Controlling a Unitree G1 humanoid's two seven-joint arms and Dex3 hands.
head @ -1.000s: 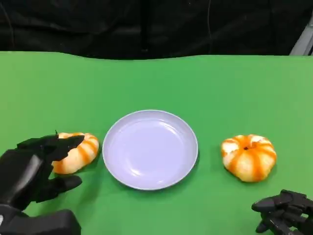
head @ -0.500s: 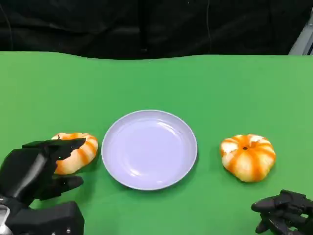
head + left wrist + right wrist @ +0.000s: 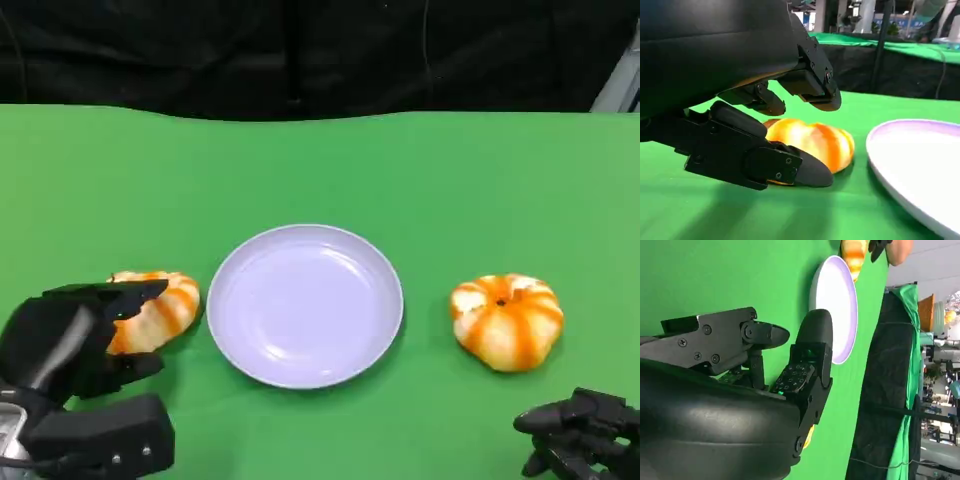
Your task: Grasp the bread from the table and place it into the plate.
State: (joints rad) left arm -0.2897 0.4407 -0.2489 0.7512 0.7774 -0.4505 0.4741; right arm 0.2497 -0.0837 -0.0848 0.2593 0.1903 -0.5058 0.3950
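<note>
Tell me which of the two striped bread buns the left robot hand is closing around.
The bun left of the plate: the left bun sits between the left robot hand fingers. The right bun lies apart, untouched.

Striped bread (image 3: pixel 150 312) beside lilac plate (image 3: pixel 305 305)

Plate (image 3: pixel 305 305): smooth, glossy, plastic-looking, pale lilac. Table cover (image 3: pixel 320 170) beneath the plate: matt green cloth. Bread (image 3: pixel 155 310) left of the plate: glazed, soft sheen. Left hand (image 3: pixel 65 340): matt black plastic shell.
</note>
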